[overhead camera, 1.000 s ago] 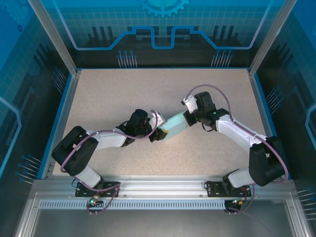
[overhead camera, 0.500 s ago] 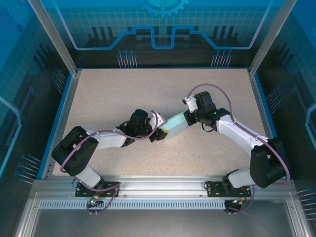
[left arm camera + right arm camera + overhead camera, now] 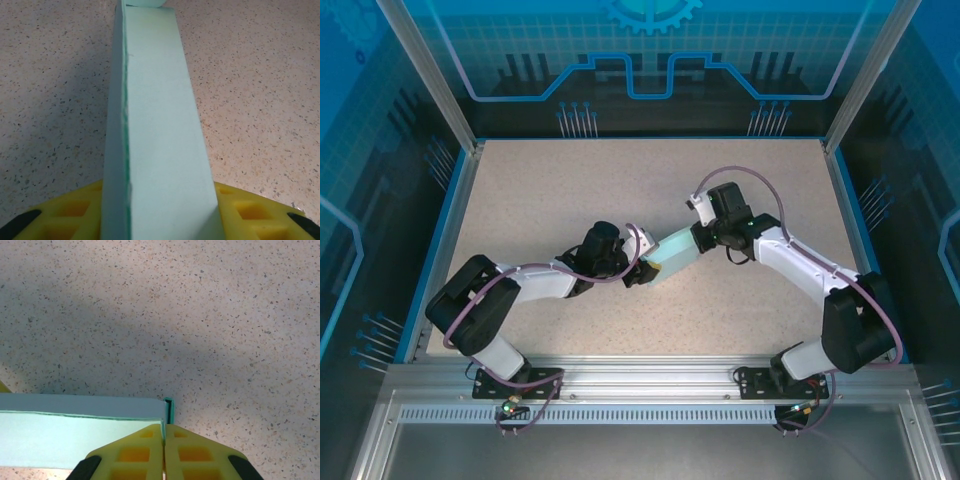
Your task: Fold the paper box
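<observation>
Position: paper box [image 3: 670, 256] sits mid-table, slightly right of centre. It spans the gap between the 2 grippers, with its long axis running from lower left to upper right. It reads as a closed, flat rectangular carton, not an open sheet.

Left gripper [image 3: 637, 273]: jaws part-spread and clamped on the near-left end of the box. In the left wrist view the yellow fingers [image 3: 65, 212] sit on either side of the card, and 1 long pale face runs away from the camera. Judgement: this grip serves as an anchor, so the carton cannot slide or twist when worked at the other end.

Right gripper [image 3: 163, 450]: fingers pressed together, tips at the far-right end corner of the box, where a thin darker lip of card [image 3: 168, 410] stands out. Whether a tab is nipped between the pads cannot be told. Judgement: closed fingers make a blunt pusher, suited to tucking an end flap.

Table [image 3: 550, 190]: speckled surface. Whether the box touches it cannot be confirmed.

Stage, as judged: late. The body is formed and the end closure is probably what remains.

Risk: the thin card may buckle if the push runs off-axis.
</observation>
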